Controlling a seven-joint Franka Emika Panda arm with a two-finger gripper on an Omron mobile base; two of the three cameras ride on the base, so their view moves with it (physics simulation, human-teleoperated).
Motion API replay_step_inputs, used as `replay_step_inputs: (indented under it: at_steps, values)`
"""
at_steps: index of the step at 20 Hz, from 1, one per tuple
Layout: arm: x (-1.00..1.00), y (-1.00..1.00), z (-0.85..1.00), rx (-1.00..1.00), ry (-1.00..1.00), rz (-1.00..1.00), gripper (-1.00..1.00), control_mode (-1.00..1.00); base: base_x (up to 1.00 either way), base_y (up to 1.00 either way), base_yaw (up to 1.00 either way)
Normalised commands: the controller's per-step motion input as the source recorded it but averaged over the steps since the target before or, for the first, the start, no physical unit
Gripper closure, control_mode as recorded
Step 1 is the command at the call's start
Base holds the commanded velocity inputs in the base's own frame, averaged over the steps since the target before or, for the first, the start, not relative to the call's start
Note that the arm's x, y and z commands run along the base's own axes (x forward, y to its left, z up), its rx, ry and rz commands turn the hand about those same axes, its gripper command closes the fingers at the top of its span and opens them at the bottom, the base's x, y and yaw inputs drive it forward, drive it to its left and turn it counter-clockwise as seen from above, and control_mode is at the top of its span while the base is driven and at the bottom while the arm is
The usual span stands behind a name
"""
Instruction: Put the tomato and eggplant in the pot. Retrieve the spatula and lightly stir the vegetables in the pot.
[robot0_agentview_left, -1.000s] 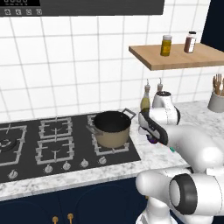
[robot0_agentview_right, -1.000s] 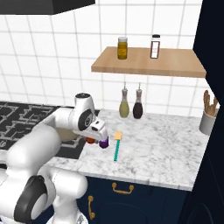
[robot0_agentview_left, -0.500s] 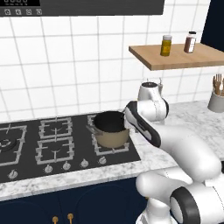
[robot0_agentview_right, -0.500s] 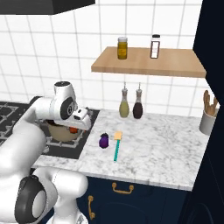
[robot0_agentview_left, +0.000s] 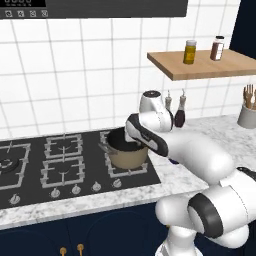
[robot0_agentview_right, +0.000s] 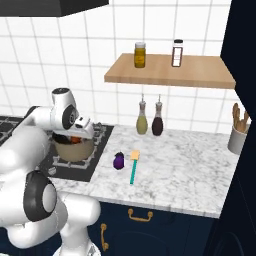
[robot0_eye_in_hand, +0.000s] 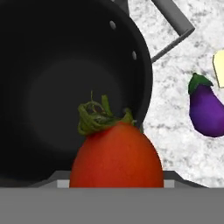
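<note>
Holding tomato (robot0_eye_in_hand: 116, 155) in tool (robot0_agentview_right: 79, 134), hovering over pot (robot0_eye_in_hand: 65, 87) mouth; not yet dropped. Eggplant (robot0_agentview_right: 118, 160) and spatula (robot0_agentview_right: 133, 167) lying on desk (robot0_agentview_right: 190, 165) beside tool, pending; stirring pending.

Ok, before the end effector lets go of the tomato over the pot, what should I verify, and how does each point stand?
1. Tomato held in the end effector: ok; it sits right at the camera.
2. Tomato over the pot mouth: ok, though close to the near rim.
3. Pot inside free of other things: ok.
4. Pot seated on the burner: ok.
5. Eggplant on the counter, free for the next pick: ok.
6. Spatula reachable beside the eggplant: ok.
</note>
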Motion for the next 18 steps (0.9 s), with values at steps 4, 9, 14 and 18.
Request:
replay_step_inputs:
  at_steps: [4, 9, 14, 18]
  values:
    - [0.77, 0.4, 0.0, -0.01, 0.0, 0.05, 1.0, -1.0, 0.0, 0.0, 0.0]
    - [0.75, 0.19, -0.27, -0.06, -0.01, 0.05, 1.0, -1.0, 0.0, 0.0, 0.0]
    - [0.37, 0.17, -0.6, -0.07, 0.0, 0.04, 1.0, -1.0, 0.0, 0.0, 0.0]
    - [0.39, 0.09, -0.5, -0.02, 0.0, 0.02, 1.0, -1.0, 0.0, 0.0, 0.0]
